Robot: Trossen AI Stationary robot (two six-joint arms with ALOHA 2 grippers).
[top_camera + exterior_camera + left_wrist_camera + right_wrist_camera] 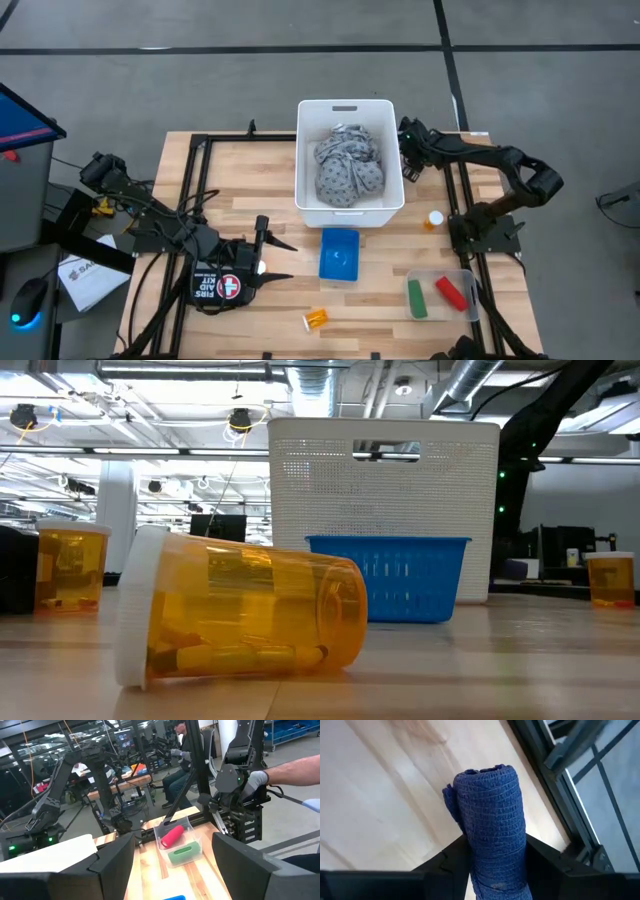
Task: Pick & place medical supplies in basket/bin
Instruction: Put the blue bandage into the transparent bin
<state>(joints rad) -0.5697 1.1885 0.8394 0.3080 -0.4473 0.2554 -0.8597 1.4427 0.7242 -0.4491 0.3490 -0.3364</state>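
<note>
A grey patterned cloth (349, 167) lies inside the white bin (302, 160). My right gripper (409, 137) hovers by the bin's right wall, shut on a blue wrap roll (490, 815). One orange pill bottle (315, 320) with a white cap lies on its side near the table's near edge (240, 615). Another (433, 218) stands upright right of the bin. Green (416, 298) and red (452, 291) pieces lie in a clear tray (466, 276). My left gripper (283, 260) is open, level, left of the small blue basket (340, 255). My right gripper (495, 849) pinches the blue roll between its two fingers, across the roll's lower part (497, 842). The roll is lifted clear above the wood, its free end (487, 772) sticking out past the fingertips.
A black first aid pouch (218, 285) lies under my left arm. A third upright pill bottle (70, 565) shows at the left in the low view. A person's gloved hand (257, 780) reaches toward the right arm's frame. Black frame rails (195, 170) border the table.
</note>
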